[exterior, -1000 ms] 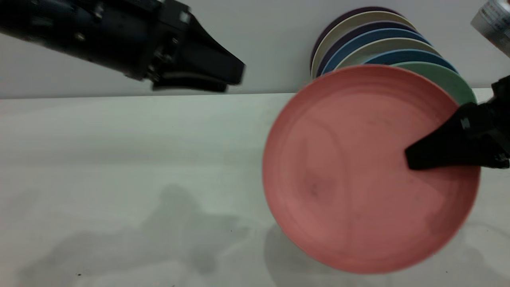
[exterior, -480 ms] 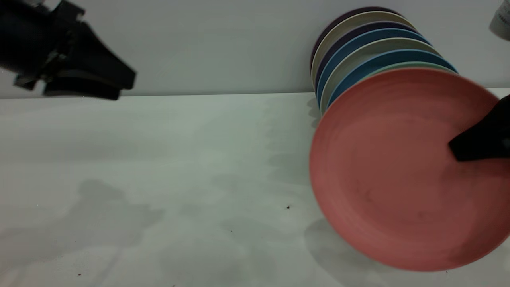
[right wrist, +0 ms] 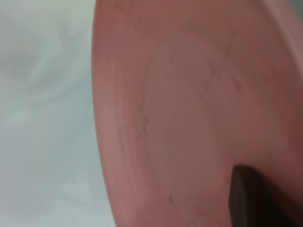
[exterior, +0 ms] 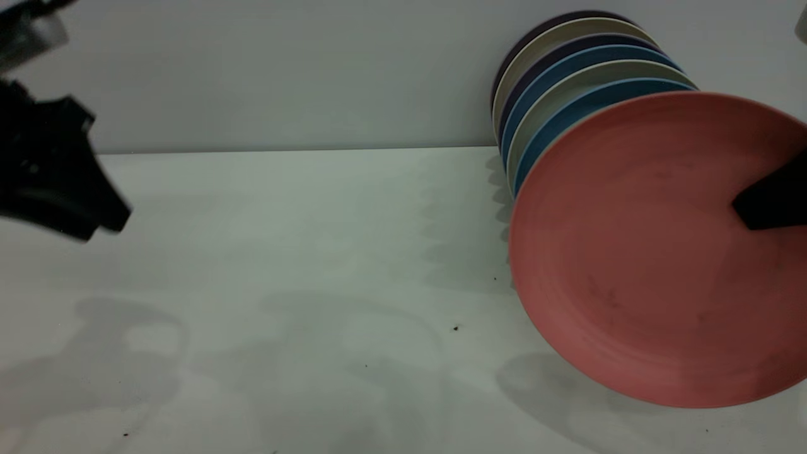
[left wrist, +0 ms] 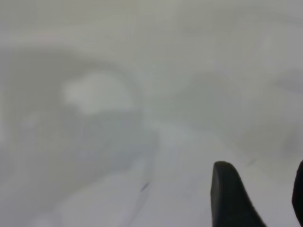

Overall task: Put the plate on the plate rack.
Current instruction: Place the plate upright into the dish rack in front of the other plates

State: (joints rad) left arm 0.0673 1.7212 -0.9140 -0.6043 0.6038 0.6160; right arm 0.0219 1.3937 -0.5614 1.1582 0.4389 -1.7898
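Observation:
The salmon-pink plate (exterior: 630,252) stands nearly upright above the table at the right, tilted, its face toward the camera. My right gripper (exterior: 756,208) is shut on its right rim; one dark finger lies across the face and the other is hidden behind the plate. The right wrist view shows that plate (right wrist: 189,104) close up with the fingertip (right wrist: 246,198) on it. It stands just in front of a row of upright plates (exterior: 567,63). The plate rack is hidden behind the plates. My left gripper (exterior: 104,221) hangs at the far left, open and holding nothing (left wrist: 260,175).
The upright plates in the row are blue, cream and dark purple and stand at the back right against the pale wall. The white table (exterior: 315,252) stretches from the left gripper to the plate, with a few dark specks (exterior: 455,328).
The pink plate has moved right and back toward the row of plates and now covers the green one. The left arm has drawn away to the far left and come lower.

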